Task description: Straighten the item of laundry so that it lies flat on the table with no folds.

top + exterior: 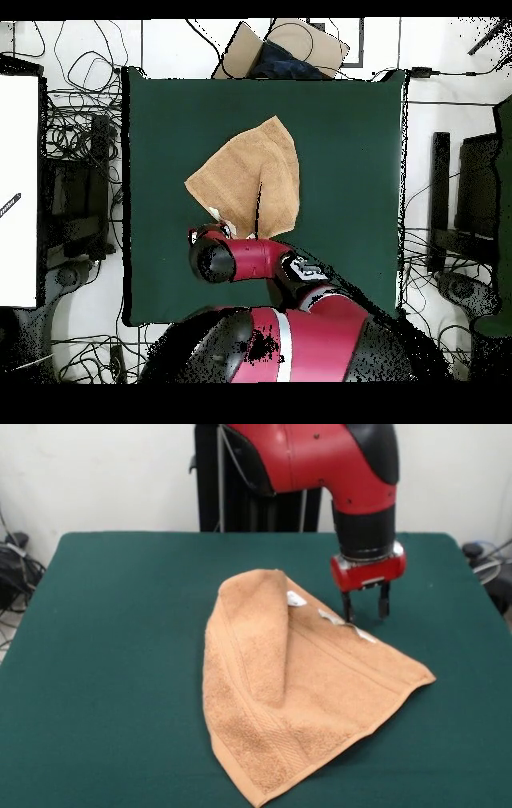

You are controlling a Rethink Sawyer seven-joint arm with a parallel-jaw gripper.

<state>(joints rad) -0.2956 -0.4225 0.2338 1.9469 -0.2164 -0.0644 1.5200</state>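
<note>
Towel (296,696) not flat: 1 flap folded over along ridge, unfolding left; gripper (366,606) fingers spread, empty, at label edge

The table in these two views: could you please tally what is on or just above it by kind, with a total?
Towel, peach-orange, partly folded over itself: 1
White labels on the towel's far edge: 2
Gripper, open, at that edge: 1
Total: 4
</note>
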